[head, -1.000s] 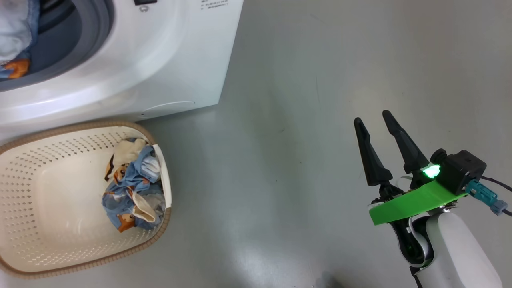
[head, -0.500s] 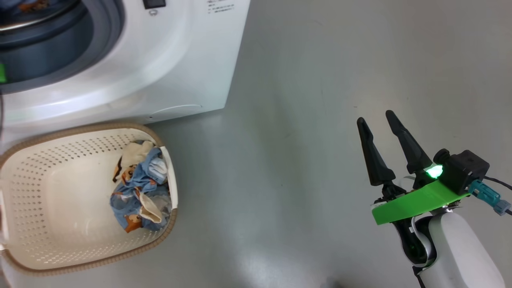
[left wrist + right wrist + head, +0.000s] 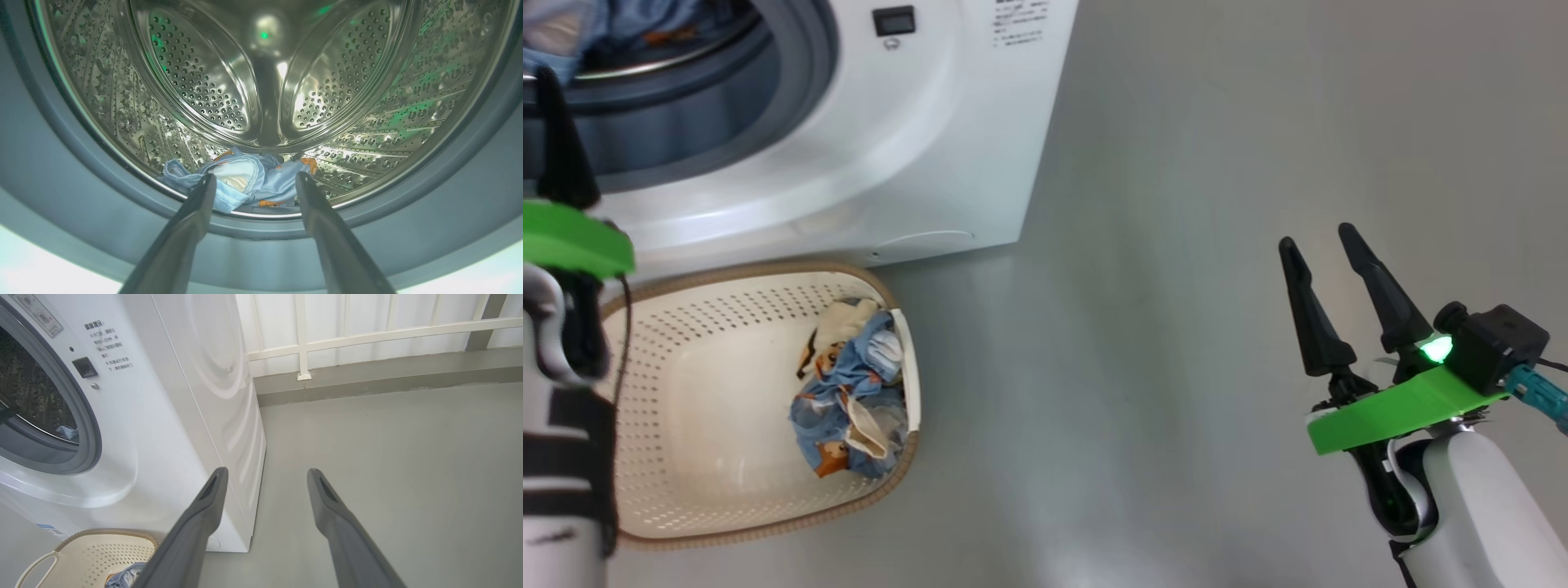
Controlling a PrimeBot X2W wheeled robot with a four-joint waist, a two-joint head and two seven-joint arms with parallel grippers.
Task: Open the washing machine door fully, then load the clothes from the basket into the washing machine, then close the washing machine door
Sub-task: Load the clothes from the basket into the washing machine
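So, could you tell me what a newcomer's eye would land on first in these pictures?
First the shiny steel drum, with a blue garment at its front lip beyond the open left gripper. Then the cream basket on the floor before the washing machine, crumpled clothes at its right end.

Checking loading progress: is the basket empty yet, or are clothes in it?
Not empty: a crumpled blue patterned bundle of clothes lies at one end of the basket.
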